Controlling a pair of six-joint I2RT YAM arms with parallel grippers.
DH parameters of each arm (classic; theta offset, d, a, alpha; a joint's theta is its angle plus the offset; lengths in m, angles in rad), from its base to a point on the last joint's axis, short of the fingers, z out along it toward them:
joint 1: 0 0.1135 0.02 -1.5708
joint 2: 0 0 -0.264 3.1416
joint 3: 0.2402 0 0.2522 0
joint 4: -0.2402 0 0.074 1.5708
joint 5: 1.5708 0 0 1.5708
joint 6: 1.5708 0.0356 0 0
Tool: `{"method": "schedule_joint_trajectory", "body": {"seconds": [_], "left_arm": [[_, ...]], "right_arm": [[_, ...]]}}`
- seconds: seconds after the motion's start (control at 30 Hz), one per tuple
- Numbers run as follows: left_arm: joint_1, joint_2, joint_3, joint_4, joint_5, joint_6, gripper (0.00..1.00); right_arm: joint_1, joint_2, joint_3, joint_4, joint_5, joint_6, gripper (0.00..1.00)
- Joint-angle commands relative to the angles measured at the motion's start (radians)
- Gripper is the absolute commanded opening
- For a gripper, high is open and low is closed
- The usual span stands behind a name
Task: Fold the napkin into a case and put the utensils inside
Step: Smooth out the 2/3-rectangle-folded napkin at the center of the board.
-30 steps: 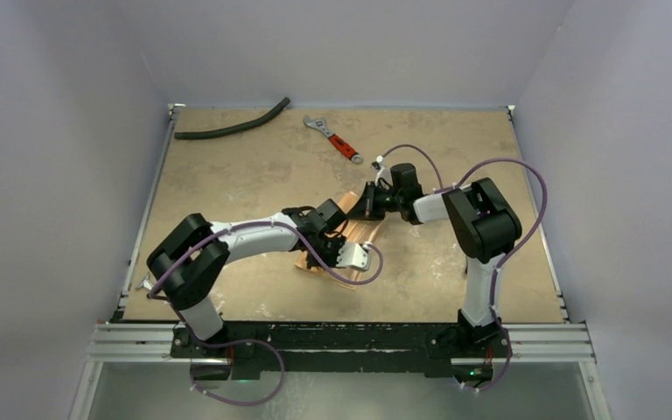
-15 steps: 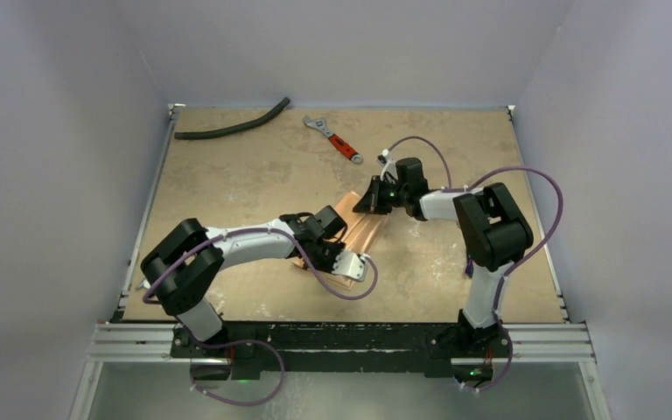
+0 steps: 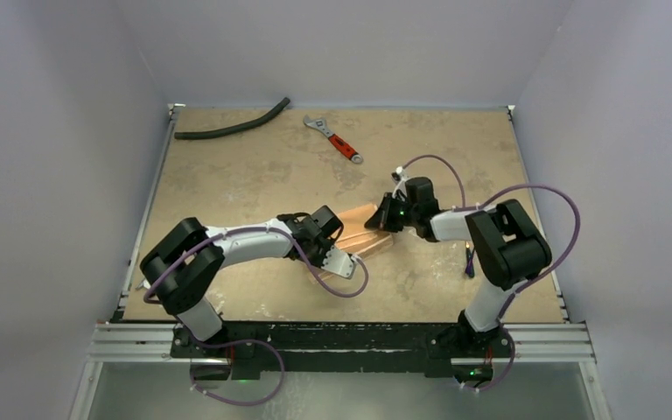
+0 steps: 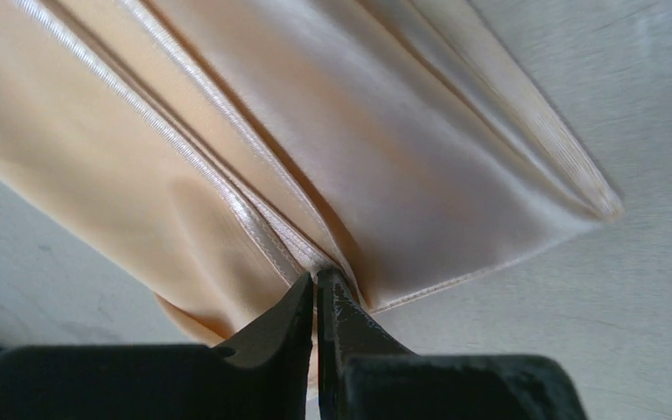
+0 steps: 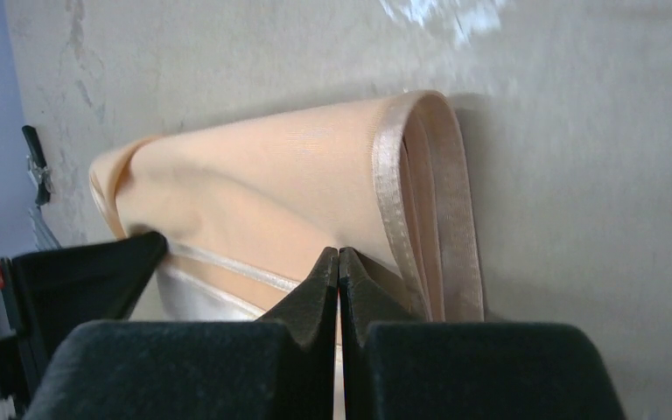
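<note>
Left tool [image 4: 317, 278] and right tool [image 5: 339, 255] are each clamped on a hem of the folded napkin [image 3: 359, 220] at the middle of the worktop [image 3: 245, 175], which is judged light, limp and slippery, so the stitched hems are preferred.

No readable text, label, brand, number or sign in any view.
</note>
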Motion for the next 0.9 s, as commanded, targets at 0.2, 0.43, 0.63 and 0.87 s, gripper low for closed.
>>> {"method": "schedule_joint_trajectory", "body": {"seconds": [0.2, 0.43, 0.63, 0.87], "left_arm": [[0.037, 0.039, -0.045, 0.183, -0.238, 0.105, 0.02], [0.035, -0.013, 0.034, 0.089, -0.202, 0.071, 0.14], [0.027, -0.159, 0.061, 0.024, -0.141, 0.028, 0.27], [0.03, -0.332, 0.137, 0.089, -0.111, -0.119, 0.66]], "right_arm": [[0.029, -0.264, -0.255, -0.028, 0.139, 0.108, 0.0], [0.029, -0.387, -0.188, -0.15, 0.085, 0.062, 0.02], [0.029, -0.321, -0.042, -0.161, 0.016, 0.026, 0.03], [0.05, -0.131, 0.123, -0.091, -0.104, 0.027, 0.01]]}}
